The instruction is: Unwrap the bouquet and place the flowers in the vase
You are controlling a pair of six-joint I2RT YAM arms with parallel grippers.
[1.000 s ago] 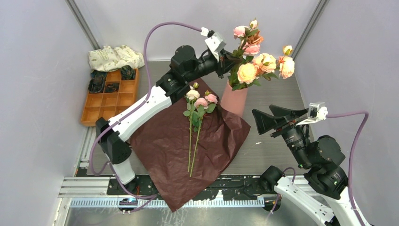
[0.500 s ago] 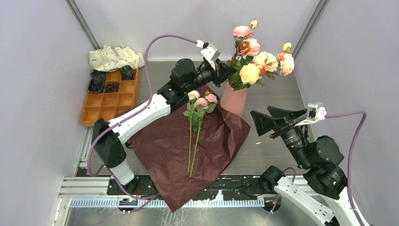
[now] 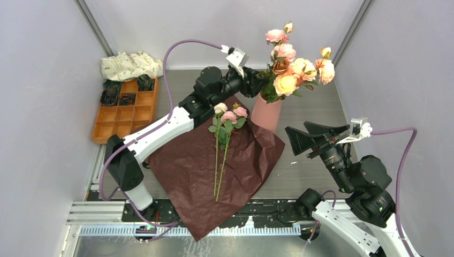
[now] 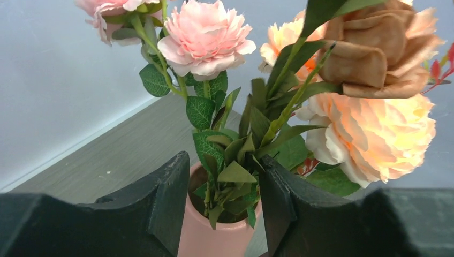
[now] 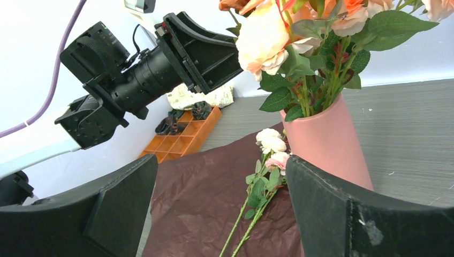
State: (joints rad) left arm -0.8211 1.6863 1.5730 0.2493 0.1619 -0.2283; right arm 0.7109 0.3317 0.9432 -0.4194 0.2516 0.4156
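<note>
Pink and peach flowers are shown standing in the salmon-pink vase at the far edge of the maroon paper, on which two rose stems are laid; the left gripper is parted around the vase's foliage, gripping nothing, and the right gripper is spread wide, empty.

Your left arm reaches from the lower left up to the top centre of the overhead view, and the left tool has its jaws parted. Your right arm is folded at the lower right, with the right tool spread wide and pointing left.
</note>
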